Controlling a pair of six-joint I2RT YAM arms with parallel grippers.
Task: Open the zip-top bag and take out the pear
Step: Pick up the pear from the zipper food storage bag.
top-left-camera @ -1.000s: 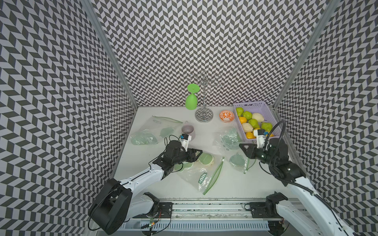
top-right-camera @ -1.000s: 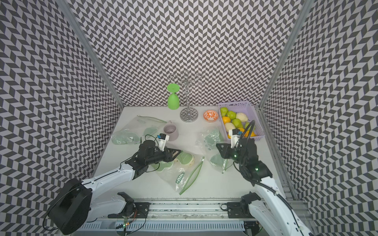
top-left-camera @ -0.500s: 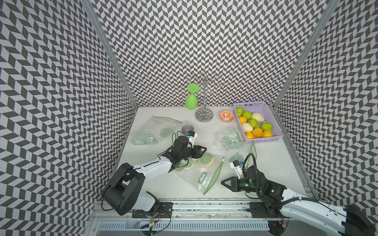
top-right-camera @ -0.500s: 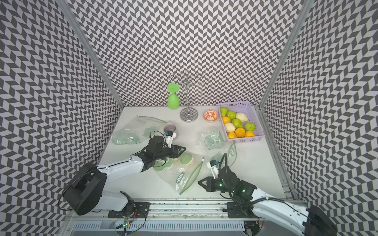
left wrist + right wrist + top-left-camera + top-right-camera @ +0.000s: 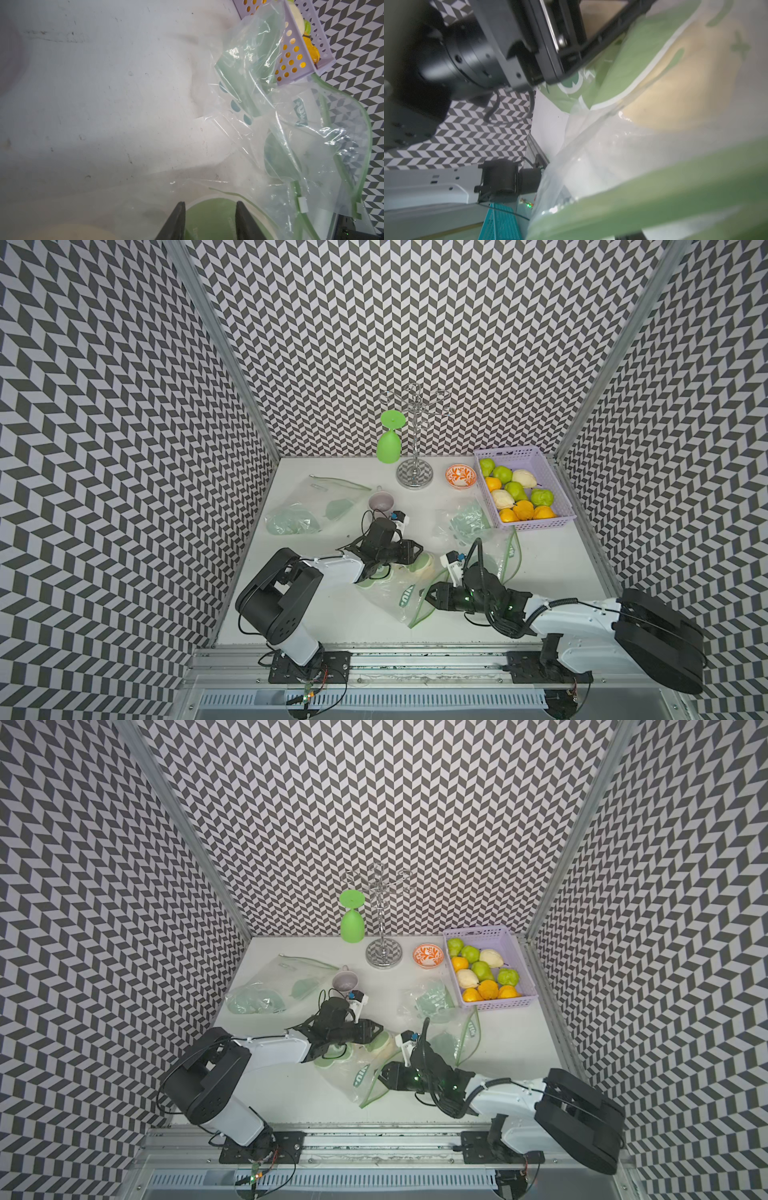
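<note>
**A:** Where is the pear (image 5: 424, 564)?

**B:** Inside the zip-top bag (image 5: 395, 605), which lies between the two arms toward the front rail. The left tool (image 5: 209, 204) is partly spread, with a finger on each side of a green patch printed on the bag. I cannot tell whether they pinch it.

**A:** And the right tool (image 5: 429, 598)?

**B:** It is at the bag's green zip edge. Its fingers are hidden, so I cannot tell whether it is wide or narrow.

**A:** What crowds them?

**B:** A second bag (image 5: 500, 556) stands just behind the right wrist. A third (image 5: 463, 522) sits just beside the lilac basket (image 5: 536, 526) of fruit. A fourth (image 5: 311, 510) lies at the rear left near a mug (image 5: 380, 502). Farther back are an orange bowl (image 5: 460, 476) and a chrome stand (image 5: 414, 479) with a green goblet (image 5: 390, 448) hung upside down.

**A:** Any open room?

**B:** There is bare surface (image 5: 332, 626) front-left of the bag up to the rail, and more on the right in front of the basket.

**A:** Any writing?

**B:** The bag carries a green logo (image 5: 405, 598) with white letters, too creased to read. A teal mark (image 5: 300, 113) on the second bag is just as unreadable.
</note>
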